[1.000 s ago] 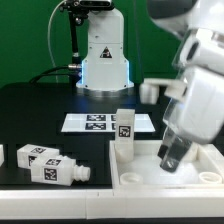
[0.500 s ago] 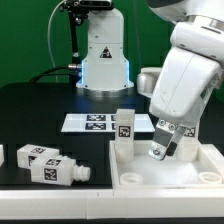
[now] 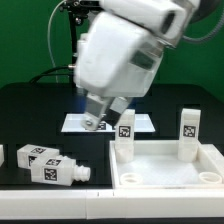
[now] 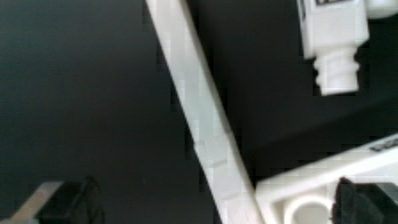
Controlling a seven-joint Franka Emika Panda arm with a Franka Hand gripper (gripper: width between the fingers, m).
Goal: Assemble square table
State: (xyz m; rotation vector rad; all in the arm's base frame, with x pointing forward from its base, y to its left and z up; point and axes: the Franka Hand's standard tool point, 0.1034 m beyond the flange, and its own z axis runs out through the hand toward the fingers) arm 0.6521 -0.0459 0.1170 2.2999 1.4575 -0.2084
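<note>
Though blurred in the exterior view, the gripper (image 3: pixel 97 121) spread wide, empty, apart from the square table (image 3: pixel 168 166).

On the black table (image 3: pixel 40 105) lie slab (image 3: pixel 165 187), loose legs (image 3: pixel 55 168) and marker board (image 3: pixel 72 124).

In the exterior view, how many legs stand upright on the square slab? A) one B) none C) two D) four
C: one leg stands at the slab's far corner on the exterior view's left, a second leg at its far corner on the right.
</note>
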